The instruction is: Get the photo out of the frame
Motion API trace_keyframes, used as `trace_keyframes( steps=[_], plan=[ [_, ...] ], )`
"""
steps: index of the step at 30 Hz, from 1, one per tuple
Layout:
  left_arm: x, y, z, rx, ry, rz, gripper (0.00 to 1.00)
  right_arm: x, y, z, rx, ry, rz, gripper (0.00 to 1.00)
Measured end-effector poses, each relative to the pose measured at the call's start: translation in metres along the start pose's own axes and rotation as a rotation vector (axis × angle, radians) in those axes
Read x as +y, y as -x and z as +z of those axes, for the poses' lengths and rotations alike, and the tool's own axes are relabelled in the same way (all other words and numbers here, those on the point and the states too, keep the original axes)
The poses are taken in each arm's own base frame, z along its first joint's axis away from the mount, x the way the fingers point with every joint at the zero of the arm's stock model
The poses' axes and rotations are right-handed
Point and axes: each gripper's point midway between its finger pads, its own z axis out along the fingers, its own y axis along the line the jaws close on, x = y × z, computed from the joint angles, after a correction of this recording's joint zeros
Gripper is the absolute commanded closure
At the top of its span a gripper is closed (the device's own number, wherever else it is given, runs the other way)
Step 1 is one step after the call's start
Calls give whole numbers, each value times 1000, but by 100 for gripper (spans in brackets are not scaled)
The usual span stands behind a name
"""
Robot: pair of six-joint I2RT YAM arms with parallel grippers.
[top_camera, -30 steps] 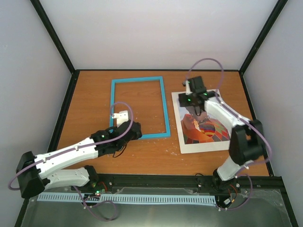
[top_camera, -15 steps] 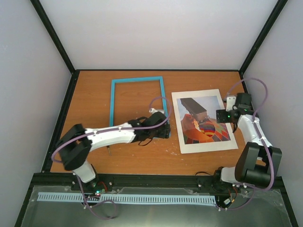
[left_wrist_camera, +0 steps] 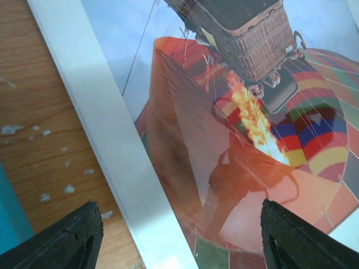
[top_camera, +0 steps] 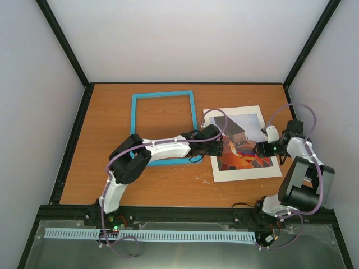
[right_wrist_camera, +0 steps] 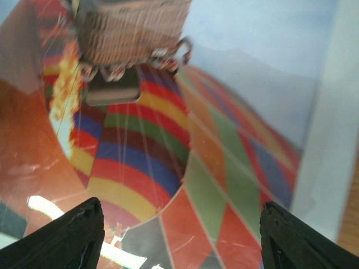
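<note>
The photo (top_camera: 242, 119), a hot-air-balloon print with a white margin, lies flat on the table to the right of the frame (top_camera: 135, 120). The frame is a light-blue border with bare wood showing through it. My left gripper (top_camera: 220, 147) reaches across the frame's lower right corner and hangs open over the photo's left margin (left_wrist_camera: 106, 145). Its dark fingertips (left_wrist_camera: 70, 235) straddle the margin and the print, holding nothing. My right gripper (top_camera: 259, 150) hovers open over the photo's right part (right_wrist_camera: 168, 140), with its fingertips (right_wrist_camera: 305, 235) set wide apart.
The wooden table (top_camera: 168, 188) has white flecks near the frame's lower right corner. A sliver of blue frame (left_wrist_camera: 7, 216) shows at the left of the left wrist view. Black posts and grey walls close in the table's sides. A black rail (top_camera: 185, 213) runs along the near edge.
My left arm swung right, from the frame's lower part to the photo's left edge. My right arm left the photo's upper left part, went out right, then came back over its right part.
</note>
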Motion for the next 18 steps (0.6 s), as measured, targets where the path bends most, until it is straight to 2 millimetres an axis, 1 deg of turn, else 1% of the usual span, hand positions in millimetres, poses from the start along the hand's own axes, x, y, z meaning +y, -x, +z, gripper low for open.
trace_keyframes(
  steps=[4,6,9,13,17,18],
  plan=[
    [0,-1,15,20,-4,-11,26,14,-25,12,43,57,-28,31],
    [3,-2,19,37,-8,-26,27,17,-32,15,60,68,-38,31],
    [10,-1,23,53,-9,-51,27,16,-33,17,63,65,-56,31],
    [21,5,26,59,-7,-81,27,14,-37,23,77,73,-63,33],
    [25,5,28,68,-9,-91,28,14,-45,33,97,90,-65,33],
    [25,4,30,74,-12,-92,28,14,-43,33,91,89,-67,34]
  ],
)
